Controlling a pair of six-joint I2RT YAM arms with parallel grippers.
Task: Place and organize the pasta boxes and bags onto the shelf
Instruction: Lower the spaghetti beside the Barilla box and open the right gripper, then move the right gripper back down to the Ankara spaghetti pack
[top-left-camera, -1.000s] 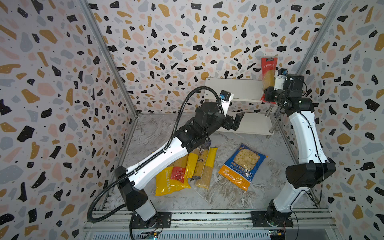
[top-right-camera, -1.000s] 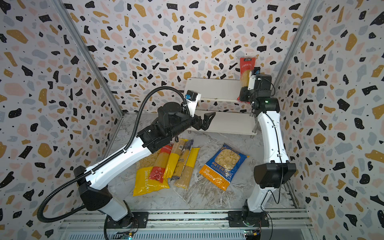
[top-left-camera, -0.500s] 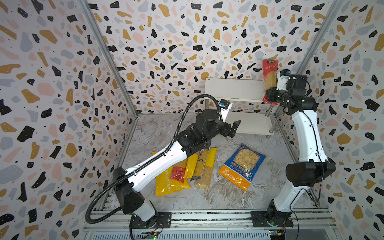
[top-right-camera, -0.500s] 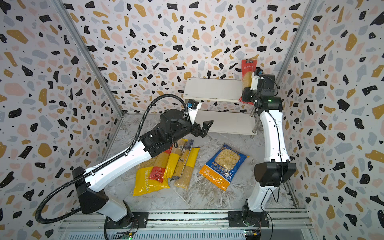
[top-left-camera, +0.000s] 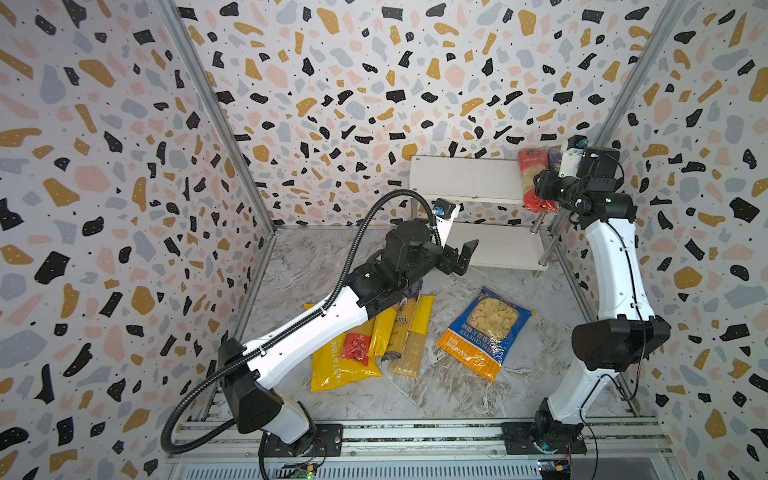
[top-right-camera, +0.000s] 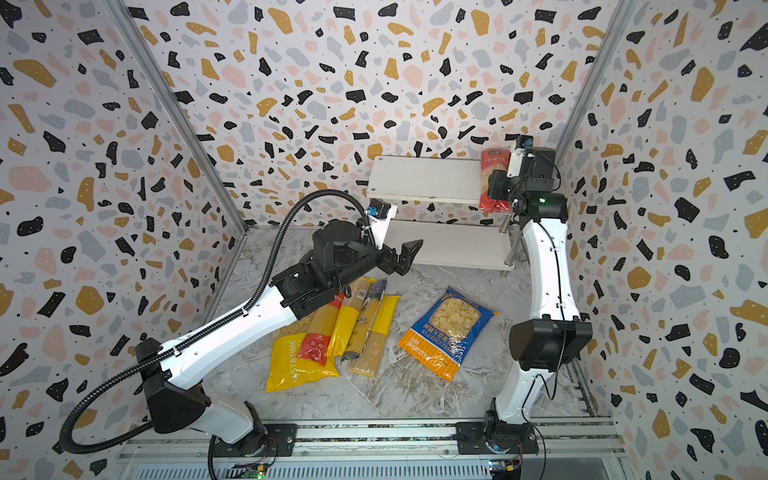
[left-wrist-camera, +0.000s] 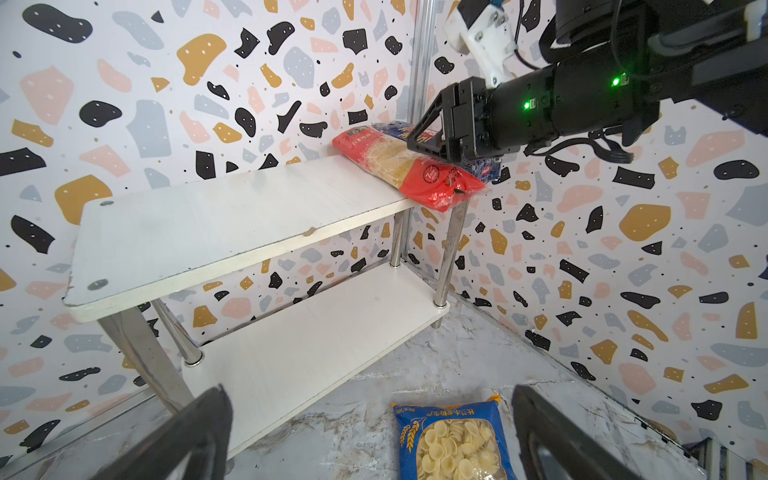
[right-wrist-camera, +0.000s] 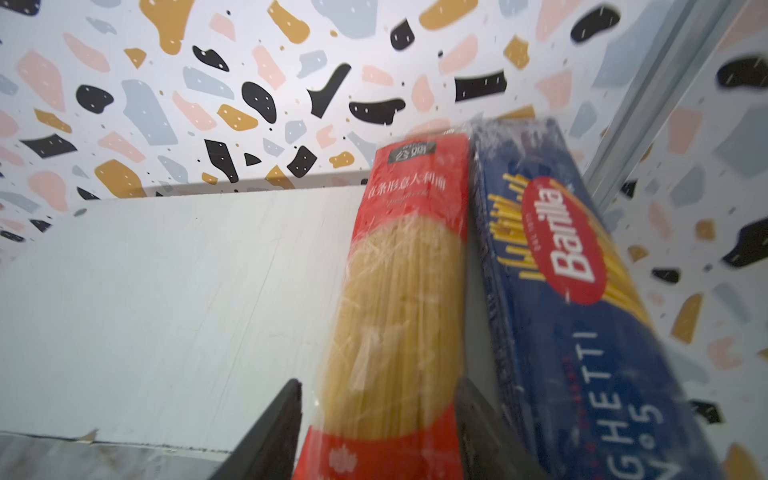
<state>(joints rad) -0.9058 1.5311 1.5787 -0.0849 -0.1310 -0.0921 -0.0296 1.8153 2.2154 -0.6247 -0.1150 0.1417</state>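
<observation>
**A:** How many packets, counted?

**B:** Eight. Two lie on the shelf (top-left-camera: 465, 178), at the right end of its top board: a red spaghetti pack (right-wrist-camera: 399, 291) and, touching it on the side nearer the right wall, the dark-blue Barilla pack (right-wrist-camera: 582, 311).

**A:** The other six?

**B:** They are on the marble floor (top-left-camera: 457, 395). The yellow PASTATIME bag (top-right-camera: 291, 365) has a second red spaghetti pack (top-right-camera: 316, 345) lying on it. Beside that, side by side, come the first yellow spaghetti pack (top-right-camera: 343, 332), a dark-tipped spaghetti pack (top-right-camera: 361, 320) and the second yellow spaghetti pack (top-right-camera: 382, 316). The blue-orange shell-pasta bag (top-left-camera: 486, 332) lies apart, to their right. That makes six long packs and two wide bags.

**A:** And the two grippers?

**B:** The left gripper (top-left-camera: 461, 257) hangs spread wide, holding nothing, above the floor near the lower board's front left corner. The right gripper (left-wrist-camera: 430, 141) straddles the red spaghetti pack on the top board. Its fingers (right-wrist-camera: 270, 436) are parted, and a sliver of board shows between one finger and the pack.

**A:** What differs between views?

**B:** Only the right wrist view reads the Barilla label. In both top views that pack is nearly hidden behind the wrist. The left wrist view shows all four chrome posts (left-wrist-camera: 451, 249) but just one floor packet, the blue-orange shell-pasta bag. Only the top views show the floor cluster.
</observation>
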